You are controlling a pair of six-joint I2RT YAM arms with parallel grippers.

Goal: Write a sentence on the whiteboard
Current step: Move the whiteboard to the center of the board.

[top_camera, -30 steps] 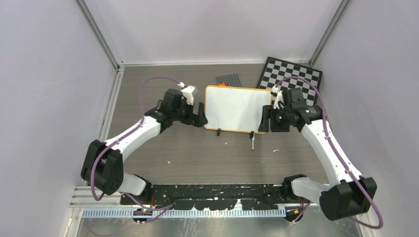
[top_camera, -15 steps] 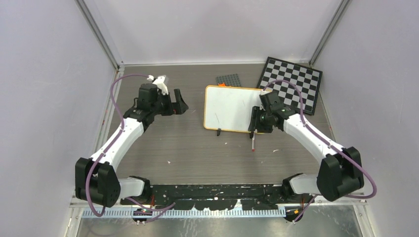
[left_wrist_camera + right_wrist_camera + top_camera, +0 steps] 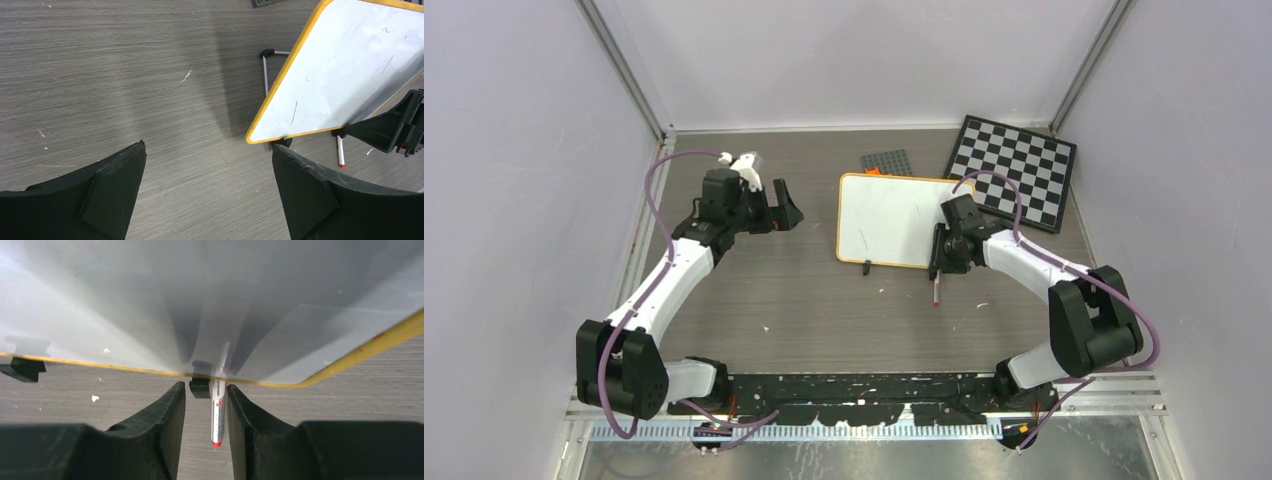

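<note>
Grey wood-grain counter (image 3: 824,310). The small white rectangular whiteboard (image 3: 889,220) with an orange frame stands just past centre, toward 12 o'clock. A black-and-white chequered board (image 3: 1014,165) lies at its 2 o'clock. Left tool (image 3: 788,207): at the whiteboard's 9 o'clock, apart from it, jaws spread wide and holding nothing. Right tool (image 3: 206,389): at its 5 o'clock, jaws narrowly parted astride a slim white red-tipped marker (image 3: 218,412) lying on the counter.
</note>
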